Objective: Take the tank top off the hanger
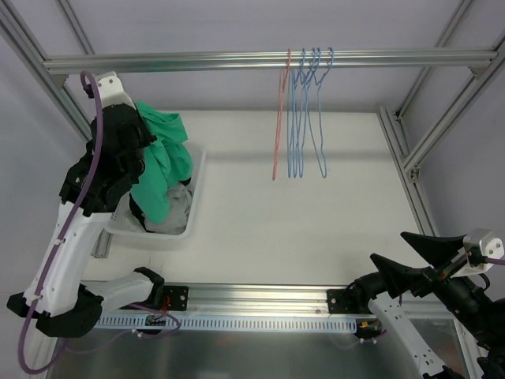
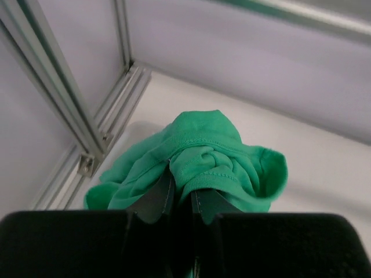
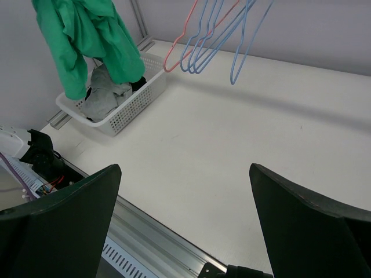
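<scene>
Tank top (image 1: 162,162) hides basket (image 1: 195,189) contents partly.

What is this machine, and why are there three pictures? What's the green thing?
These are two robot arms bolted at the near edge of a white table. One picture comes from a camera up above. The other two come from small cameras on each arm's wrist, so you see what each arm sees.

The green thing is a tank top. The left end effector, the arm's pinching part, has its two fingers squeezed shut on the cloth and holds it up over a white basket with grey clothes inside.

At the back, wire hangers hang from a metal bar: one is pink, the others blue. They all look bare.

The right end effector holds nothing. Its fingers are spread wide open above the table.
</scene>
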{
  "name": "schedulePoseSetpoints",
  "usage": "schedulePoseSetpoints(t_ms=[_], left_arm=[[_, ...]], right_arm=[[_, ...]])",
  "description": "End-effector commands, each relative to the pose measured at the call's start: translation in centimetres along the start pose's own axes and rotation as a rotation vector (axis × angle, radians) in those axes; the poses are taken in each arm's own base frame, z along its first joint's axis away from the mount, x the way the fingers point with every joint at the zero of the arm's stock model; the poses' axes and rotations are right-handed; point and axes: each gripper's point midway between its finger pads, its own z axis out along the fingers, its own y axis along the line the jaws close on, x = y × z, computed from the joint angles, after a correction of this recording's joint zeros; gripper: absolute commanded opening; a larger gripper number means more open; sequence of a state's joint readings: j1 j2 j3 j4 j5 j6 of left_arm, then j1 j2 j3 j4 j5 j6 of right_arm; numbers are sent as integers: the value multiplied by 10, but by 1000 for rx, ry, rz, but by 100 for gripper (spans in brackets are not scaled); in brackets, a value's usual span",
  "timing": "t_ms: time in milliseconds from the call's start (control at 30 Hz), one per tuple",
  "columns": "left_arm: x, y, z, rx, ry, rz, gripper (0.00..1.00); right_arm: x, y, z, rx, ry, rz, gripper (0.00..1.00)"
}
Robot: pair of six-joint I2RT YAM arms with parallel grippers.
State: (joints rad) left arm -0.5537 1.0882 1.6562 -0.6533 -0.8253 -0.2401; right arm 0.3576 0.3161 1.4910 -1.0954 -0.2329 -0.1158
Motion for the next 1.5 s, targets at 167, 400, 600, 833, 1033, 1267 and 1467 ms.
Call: schedulePoseSetpoints(t_ms=[167,400,600,833,1033,1267,1467], left_arm=[[84,12,31,34,276,-107,0],[145,48,72,-70,484,-189,0],[195,58,99,-145,619,-135,0],[298,66,121,-211,912,-185,0],[329,83,112,-340,953,-200,0],[273,80,113,-297,795,-242,9],[178,73,97,-194,560,-259,71]], right_arm=[[-8,3,7,-19,-20,-6,100],[2,3,13,-34,-1,-4,99],[8,2,15,-40,2,-8,100],[13,8,18,-78,1,7,100],[12,12,9,-92,-28,-2,100],[18,17,9,-127,-12,6,99],[20,17,13,-131,9,7,100]])
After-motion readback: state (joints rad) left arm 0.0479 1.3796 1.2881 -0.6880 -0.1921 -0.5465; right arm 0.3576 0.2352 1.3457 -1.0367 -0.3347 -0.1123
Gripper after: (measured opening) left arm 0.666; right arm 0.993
